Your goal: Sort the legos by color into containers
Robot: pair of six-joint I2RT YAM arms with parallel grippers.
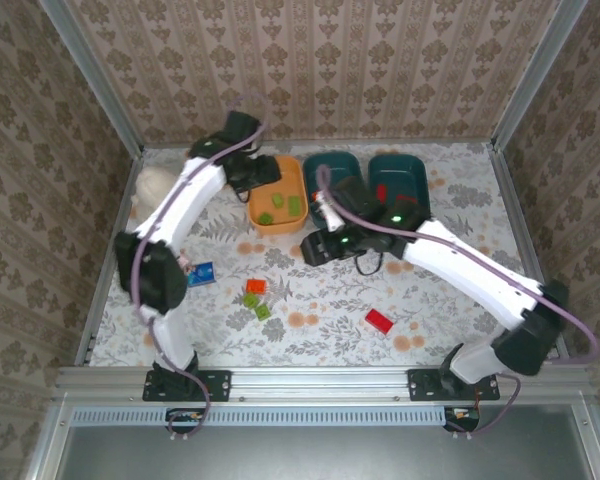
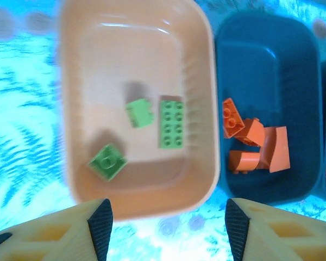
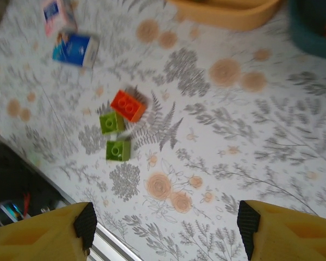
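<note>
Floral-printed cloth covers the table (image 1: 450, 330), hemmed by patterned wallpaper on three sides and a metal rail (image 1: 320, 380) along the near edge. Against the far wall three shallow trays sit side by side. The left gripper (image 2: 168, 231) hangs above the rounded orange plastic tray (image 2: 70, 109), jaws standing wide with nothing between them. Three lime green plastic bricks (image 2: 171, 124) lie apart from one another on the tray floor, beyond the fingertips (image 2: 100, 225) and untouched. Just beside it, the middle dark teal plastic tray (image 2: 271, 60) holds a heap of orange plastic bricks (image 2: 255, 144) in its near half; the right-hand dark teal tray (image 1: 410, 168) shows a red piece (image 1: 380, 190) inside.

The right gripper (image 3: 165, 234) hangs over bare cloth, jaws likewise spread and empty. Ahead of it, toward its left finger, lies one loose orange brick (image 3: 128, 105) with two loose lime green bricks (image 3: 112, 122) just beside it — all well apart from the pads. A small blue-and-pink block (image 3: 75, 49) lies farther on, and the rail is close on that side. A flat red plastic brick (image 1: 379, 320) lies alone near the front — open cloth all around it. A white teddy bear (image 1: 155, 185) sits at the far left corner.
</note>
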